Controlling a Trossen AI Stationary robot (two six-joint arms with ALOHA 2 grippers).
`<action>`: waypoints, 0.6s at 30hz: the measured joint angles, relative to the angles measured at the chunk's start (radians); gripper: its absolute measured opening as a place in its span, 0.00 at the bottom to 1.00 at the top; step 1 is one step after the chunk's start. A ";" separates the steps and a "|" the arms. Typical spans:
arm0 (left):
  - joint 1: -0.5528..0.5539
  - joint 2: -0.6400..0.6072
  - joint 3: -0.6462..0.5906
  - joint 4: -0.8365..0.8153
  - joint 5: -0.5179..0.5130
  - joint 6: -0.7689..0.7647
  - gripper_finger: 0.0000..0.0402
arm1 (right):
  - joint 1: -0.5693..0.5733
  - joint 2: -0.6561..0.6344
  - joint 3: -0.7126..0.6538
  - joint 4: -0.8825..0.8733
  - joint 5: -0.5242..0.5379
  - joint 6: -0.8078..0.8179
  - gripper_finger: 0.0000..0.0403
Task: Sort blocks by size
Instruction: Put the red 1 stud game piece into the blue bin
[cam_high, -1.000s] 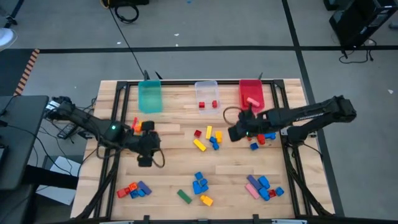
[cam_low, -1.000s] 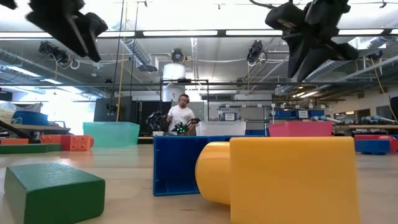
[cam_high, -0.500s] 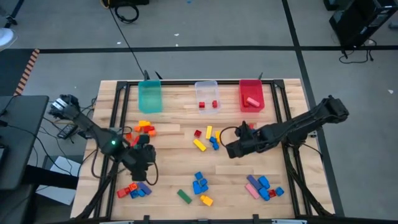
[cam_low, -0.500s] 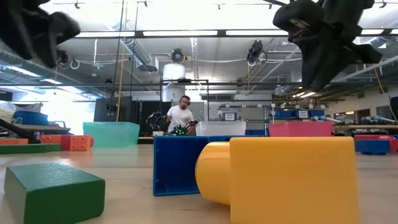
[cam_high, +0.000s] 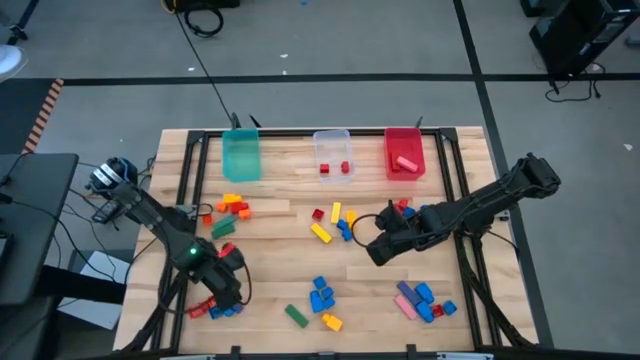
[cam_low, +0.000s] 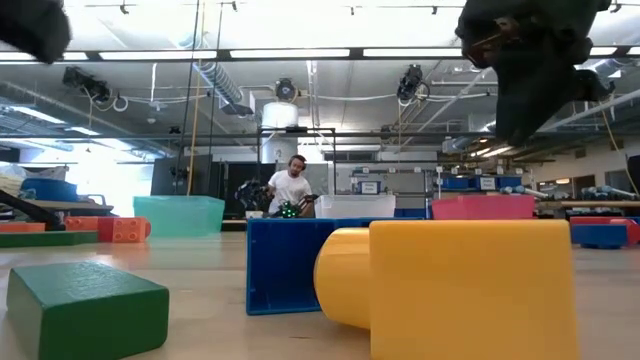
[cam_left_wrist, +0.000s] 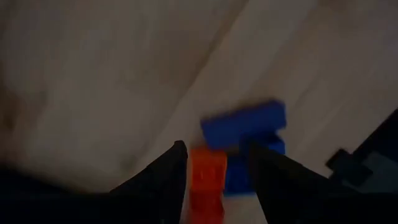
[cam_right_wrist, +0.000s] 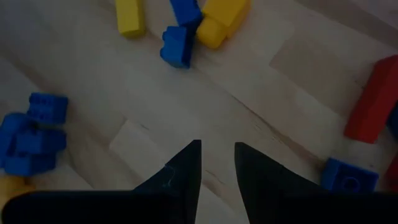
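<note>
The tabletop (cam_high: 280, 265) carries the blocks in loose clusters, with a teal bin (cam_high: 240, 155), a clear bin (cam_high: 332, 150) and a red bin (cam_high: 404, 150) along its far edge. Two small red blocks lie in the clear bin and a pink one in the red bin; everything else is unsorted.

The left gripper (cam_high: 222, 290) hangs over the near-left cluster (cam_high: 215, 306) of red, blue and purple blocks, and that arm is plainly the nearer one to it. In the left wrist view its fingers (cam_left_wrist: 165, 177) are spread, with a small orange block (cam_left_wrist: 207, 180) showing directly between them and a blue bar (cam_left_wrist: 245, 127) just beyond, lying crosswise to the fingers. I judge the orange block to be the target, straight below.

The right gripper (cam_high: 380, 245) hovers over bare wood between the centre cluster (cam_high: 335, 225) and the near-centre blue blocks (cam_high: 322, 292); its fingers (cam_right_wrist: 183, 171) stand slightly apart and hold nothing.

Compared with a second ago, the left arm has swung from beside the orange blocks (cam_high: 232, 206) toward the near edge, and the right has drawn away from the red bin.
</note>
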 joint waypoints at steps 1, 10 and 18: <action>-0.001 0.005 0.000 -0.003 0.043 -0.035 0.44 | 0.000 0.000 0.000 0.004 0.000 -0.014 0.27; -0.024 0.074 0.000 0.011 0.288 -0.127 0.44 | 0.000 0.000 0.000 0.028 0.000 -0.098 0.27; -0.102 0.159 0.000 0.033 0.327 -0.125 0.44 | 0.000 0.000 0.000 0.029 0.000 -0.117 0.27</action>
